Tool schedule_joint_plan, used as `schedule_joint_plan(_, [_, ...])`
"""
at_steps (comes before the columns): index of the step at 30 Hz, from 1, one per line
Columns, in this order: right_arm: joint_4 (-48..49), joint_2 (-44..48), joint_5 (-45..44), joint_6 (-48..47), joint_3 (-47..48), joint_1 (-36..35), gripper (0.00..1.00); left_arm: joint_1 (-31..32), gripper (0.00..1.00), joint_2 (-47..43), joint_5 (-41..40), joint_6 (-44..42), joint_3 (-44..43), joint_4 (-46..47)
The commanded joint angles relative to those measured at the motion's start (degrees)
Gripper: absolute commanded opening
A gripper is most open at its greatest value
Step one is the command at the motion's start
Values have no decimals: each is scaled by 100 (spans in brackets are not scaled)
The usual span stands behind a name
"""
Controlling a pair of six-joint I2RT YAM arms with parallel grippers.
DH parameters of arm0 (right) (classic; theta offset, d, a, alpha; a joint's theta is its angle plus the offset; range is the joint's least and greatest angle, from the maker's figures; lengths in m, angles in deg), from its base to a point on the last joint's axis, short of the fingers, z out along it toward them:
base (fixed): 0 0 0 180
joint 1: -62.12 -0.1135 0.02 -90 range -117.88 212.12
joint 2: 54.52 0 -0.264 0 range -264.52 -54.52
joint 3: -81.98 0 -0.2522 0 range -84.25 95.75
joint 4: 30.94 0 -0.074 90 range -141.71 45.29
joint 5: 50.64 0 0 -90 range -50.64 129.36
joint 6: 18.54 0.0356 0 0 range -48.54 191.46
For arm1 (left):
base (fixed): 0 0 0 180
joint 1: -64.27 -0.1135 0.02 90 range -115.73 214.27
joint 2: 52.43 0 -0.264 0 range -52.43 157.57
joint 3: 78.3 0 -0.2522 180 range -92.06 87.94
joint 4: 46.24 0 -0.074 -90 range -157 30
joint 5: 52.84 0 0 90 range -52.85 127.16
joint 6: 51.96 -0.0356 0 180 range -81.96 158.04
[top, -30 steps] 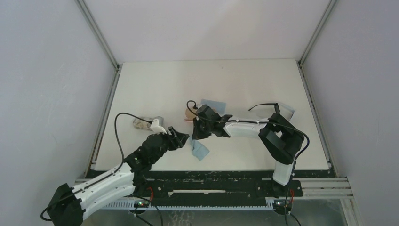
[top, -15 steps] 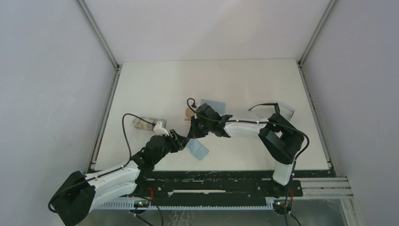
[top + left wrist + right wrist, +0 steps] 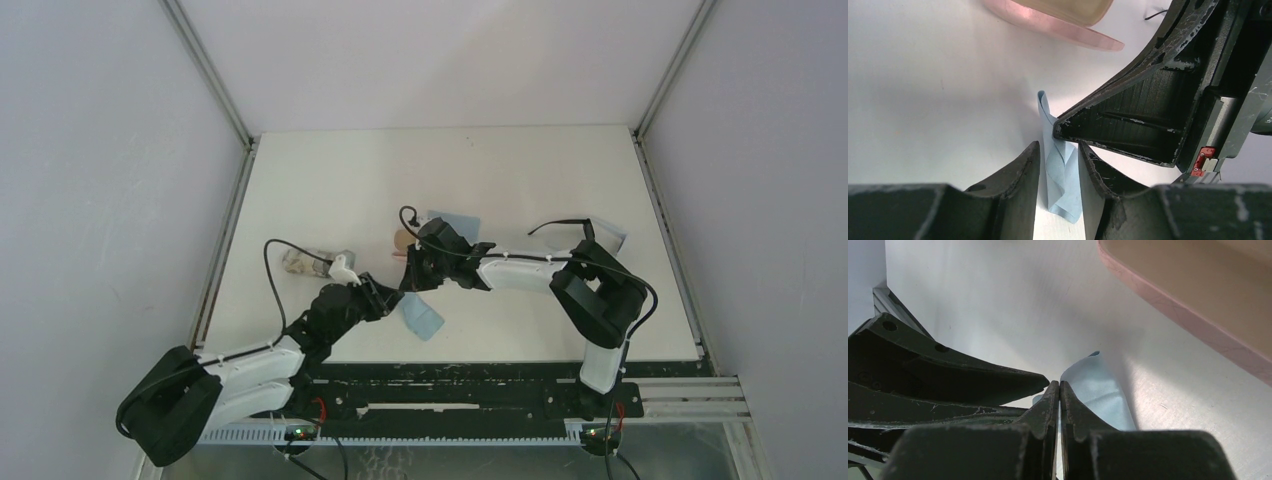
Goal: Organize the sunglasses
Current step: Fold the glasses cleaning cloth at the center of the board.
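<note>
Both tools meet over a blue cloth [image 3: 1063,185] at the centre of the tabletop [image 3: 330,180], just below the pink case [image 3: 1058,31]. The left tool [image 3: 1058,145] is spread, its fingers [image 3: 1020,175] standing either side of the cloth's near end without clamping it. The right tool [image 3: 1059,384] is pressed together with its tip on the cloth's rumpled fold. Whether any cloth is caught in it cannot be told.

The left wrist view shows only what is probably a thin black tip of the task's thing, at the top right. In the top view, what is probably the sunglasses [image 3: 556,225], a thin black curved line too slim to be sure of, lies right of centre, just above the elbow of the right arm [image 3: 520,272]. That puts it well to the right of both tools, its long axis running roughly left to right across the frame. The right arm is nearer, but its tool points away and would have to fold back. The left arm [image 3: 250,360] would have to reach across.
</note>
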Motion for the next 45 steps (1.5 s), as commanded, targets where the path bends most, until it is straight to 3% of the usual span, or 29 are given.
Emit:
schedule_joint_plan(1, [248,25,114,86,18,-34,0,-48,38,101,189,79,44,511])
schedule_joint_plan(14, [250,34,132,77,18,1,0,-48,31,297,326,105,136,581])
schedule_joint_plan(45, [227,16,166,24,18,1,0,-48,31,-242,168,87,123,33])
